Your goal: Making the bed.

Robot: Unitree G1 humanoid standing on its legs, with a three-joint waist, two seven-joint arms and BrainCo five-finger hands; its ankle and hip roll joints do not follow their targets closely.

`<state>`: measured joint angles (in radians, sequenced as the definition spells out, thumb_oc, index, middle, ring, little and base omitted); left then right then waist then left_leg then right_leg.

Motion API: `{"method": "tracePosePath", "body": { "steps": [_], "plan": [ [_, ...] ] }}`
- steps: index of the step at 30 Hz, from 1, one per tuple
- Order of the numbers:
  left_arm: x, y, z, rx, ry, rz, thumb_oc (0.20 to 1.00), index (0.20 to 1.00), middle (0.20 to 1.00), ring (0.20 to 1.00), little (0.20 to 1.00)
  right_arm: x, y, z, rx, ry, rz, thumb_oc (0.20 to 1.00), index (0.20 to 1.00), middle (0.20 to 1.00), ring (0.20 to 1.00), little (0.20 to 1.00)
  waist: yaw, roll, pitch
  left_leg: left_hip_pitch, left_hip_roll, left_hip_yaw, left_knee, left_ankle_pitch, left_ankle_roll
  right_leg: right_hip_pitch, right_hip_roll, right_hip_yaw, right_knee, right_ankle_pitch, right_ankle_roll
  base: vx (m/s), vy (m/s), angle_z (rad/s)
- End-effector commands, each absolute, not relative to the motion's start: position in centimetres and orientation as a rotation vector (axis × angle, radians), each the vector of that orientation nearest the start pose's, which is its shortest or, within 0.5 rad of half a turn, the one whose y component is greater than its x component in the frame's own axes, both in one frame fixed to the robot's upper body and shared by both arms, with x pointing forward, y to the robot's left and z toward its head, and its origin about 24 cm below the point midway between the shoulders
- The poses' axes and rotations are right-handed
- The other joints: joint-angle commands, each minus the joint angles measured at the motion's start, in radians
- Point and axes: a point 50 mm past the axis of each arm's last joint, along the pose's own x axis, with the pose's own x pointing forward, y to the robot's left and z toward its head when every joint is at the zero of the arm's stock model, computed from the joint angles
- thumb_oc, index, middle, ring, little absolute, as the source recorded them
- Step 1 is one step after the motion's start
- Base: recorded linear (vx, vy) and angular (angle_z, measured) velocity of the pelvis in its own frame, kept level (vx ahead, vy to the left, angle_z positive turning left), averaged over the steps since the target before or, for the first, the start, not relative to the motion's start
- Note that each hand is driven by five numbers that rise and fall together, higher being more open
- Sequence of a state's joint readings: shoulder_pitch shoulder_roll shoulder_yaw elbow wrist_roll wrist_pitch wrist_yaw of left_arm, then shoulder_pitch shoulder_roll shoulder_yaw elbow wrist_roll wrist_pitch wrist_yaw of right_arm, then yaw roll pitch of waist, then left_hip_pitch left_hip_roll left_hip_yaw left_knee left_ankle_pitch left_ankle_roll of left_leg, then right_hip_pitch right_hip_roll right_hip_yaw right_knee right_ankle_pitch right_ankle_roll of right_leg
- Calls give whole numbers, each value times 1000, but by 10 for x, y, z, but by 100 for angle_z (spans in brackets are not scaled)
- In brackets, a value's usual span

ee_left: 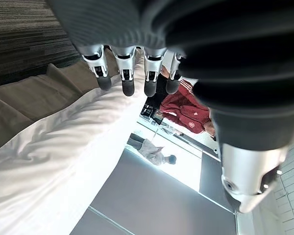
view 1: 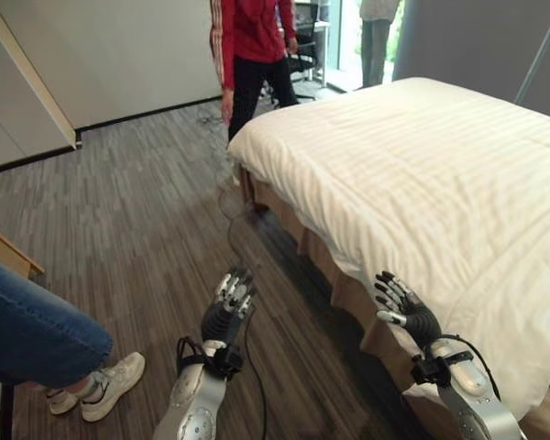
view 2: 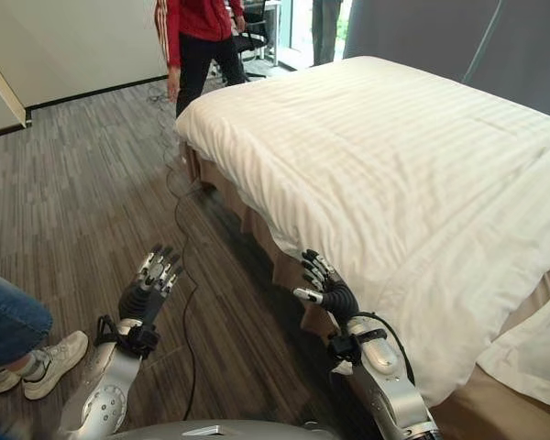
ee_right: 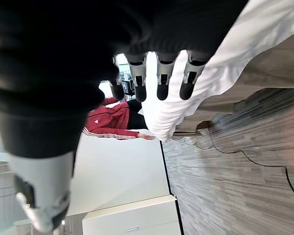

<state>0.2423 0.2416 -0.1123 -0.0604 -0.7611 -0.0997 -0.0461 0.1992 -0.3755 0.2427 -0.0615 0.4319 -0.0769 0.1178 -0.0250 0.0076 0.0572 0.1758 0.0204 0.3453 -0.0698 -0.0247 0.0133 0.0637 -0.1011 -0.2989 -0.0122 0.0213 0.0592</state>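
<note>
White duvet (view 1: 422, 174) spread over bed (view 1: 348, 298) at right, left hand (view 1: 229, 307) over carpet, fingers straight, empty, right hand (view 1: 405, 310) near duvet's hanging edge, fingers straight, empty, person in red jacket (view 1: 252, 37) at far corner

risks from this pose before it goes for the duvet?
1. The right hand, open, sits close above the hanging edge of the white duvet; reaching on, its fingers could snag the fabric rather than grip it.
2. The left hand, open, is out over the floor, away from the bed, so a one-handed pull may skew the cover.
3. A person in a red jacket stands at the bed's far corner, and a seated person's leg is near the left arm.
</note>
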Motion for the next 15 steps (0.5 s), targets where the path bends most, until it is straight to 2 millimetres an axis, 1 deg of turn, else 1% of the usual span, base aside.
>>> {"method": "tracePosePath", "body": {
  "steps": [1, 15],
  "plan": [
    [207, 187, 26, -482, 20, -41, 1000, 1000, 1000, 1000, 1000, 218, -161, 32, 91, 42, 330, 1000, 1000, 1000, 1000, 1000, -1, -31, 1, -20, 37, -61, -10, 15, -37, 43, -20, -14, 11, -31, 46, 0, 0, 0],
    [205, 189, 23, -489, 29, -25, 1000, 1000, 1000, 1000, 1000, 218, -161, 30, 95, 52, 331, 1000, 1000, 1000, 1000, 1000, -4, -34, 2, -13, 38, -54, -13, 15, -38, 49, -16, -6, 5, -27, 48, 0, 0, 0]
  ]
}}
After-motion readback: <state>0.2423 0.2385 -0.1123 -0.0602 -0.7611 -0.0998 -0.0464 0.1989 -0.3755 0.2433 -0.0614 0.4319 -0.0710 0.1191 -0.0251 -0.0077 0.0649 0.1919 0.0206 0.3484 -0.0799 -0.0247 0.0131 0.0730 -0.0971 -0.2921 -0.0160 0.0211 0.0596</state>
